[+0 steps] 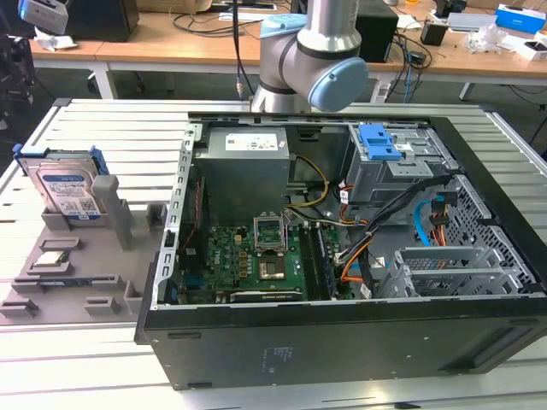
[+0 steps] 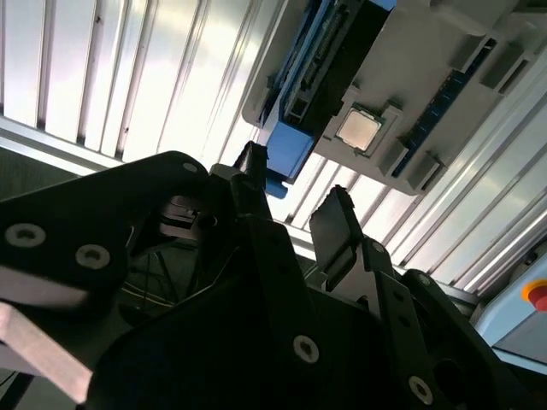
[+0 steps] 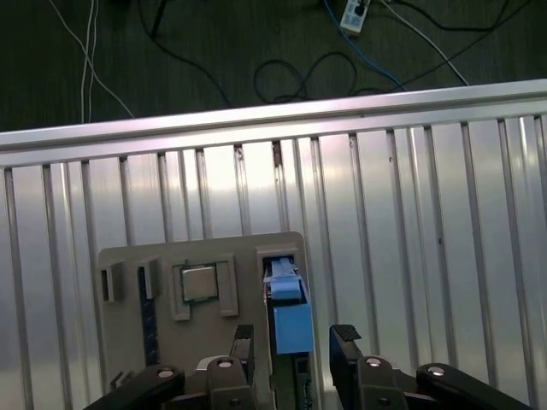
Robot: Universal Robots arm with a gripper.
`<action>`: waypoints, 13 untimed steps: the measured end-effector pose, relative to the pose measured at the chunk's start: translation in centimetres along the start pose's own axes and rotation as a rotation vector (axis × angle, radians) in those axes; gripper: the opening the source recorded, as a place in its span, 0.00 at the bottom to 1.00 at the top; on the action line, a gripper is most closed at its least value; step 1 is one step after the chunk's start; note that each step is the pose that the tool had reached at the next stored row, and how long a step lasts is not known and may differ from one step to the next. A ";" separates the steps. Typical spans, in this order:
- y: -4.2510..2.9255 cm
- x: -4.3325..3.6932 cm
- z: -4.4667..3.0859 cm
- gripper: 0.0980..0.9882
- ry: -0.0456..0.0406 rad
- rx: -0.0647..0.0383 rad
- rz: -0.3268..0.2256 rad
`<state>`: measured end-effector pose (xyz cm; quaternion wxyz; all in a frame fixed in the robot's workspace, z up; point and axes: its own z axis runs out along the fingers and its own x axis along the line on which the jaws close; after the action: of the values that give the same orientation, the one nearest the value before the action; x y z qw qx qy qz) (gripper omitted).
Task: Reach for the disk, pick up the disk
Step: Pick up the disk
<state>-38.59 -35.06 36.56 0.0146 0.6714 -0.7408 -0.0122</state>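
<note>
computer case (image 1: pixel 342 350): open; on the slatted table (image 1: pixel 111 128) by its near edge; green board inside
tray (image 1: pixel 102 256): grey; flat on the table just beside the case, on the exterior view's left; also in the first wrist view (image 3: pixel 214 248)
chip (image 1: pixel 53 259): small silver square; seated in a holder by the tray's edge at the exterior view's left; in both wrist views (image 3: pixel 198 282) (image 2: pixel 359 128)
disk (image 1: pixel 68 192): upright on edge in a slot at the tray's far corner, exterior view's left; label faces the near side; blue rails; edge-on in both wrist views (image 3: pixel 289 320) (image 2: pixel 286 149)
gripper (image 3: pixel 295 337): wide apart, grasping nothing; over the disk, one dark finger to each side of its blue rail, no contact seen; also in the second wrist view (image 2: pixel 295 179)
arm (image 1: pixel 316 60): grey and blue joint beyond the case's far wall
benches (image 1: pixel 171 43): wooden, behind the table; cables on top
</note>
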 end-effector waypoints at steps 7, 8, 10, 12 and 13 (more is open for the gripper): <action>-0.53 -0.19 0.35 0.43 0.0009 0.000 0.000; -0.57 -0.20 0.46 0.43 0.0011 -0.001 0.000; -0.59 -0.20 0.60 0.43 0.0010 -0.001 0.000; -0.62 -0.20 0.71 0.43 0.0011 -0.001 0.000; -0.63 -0.20 0.76 0.43 0.0010 -0.001 0.000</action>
<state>-37.97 -34.92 35.77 0.0152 0.6714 -0.7408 -0.0121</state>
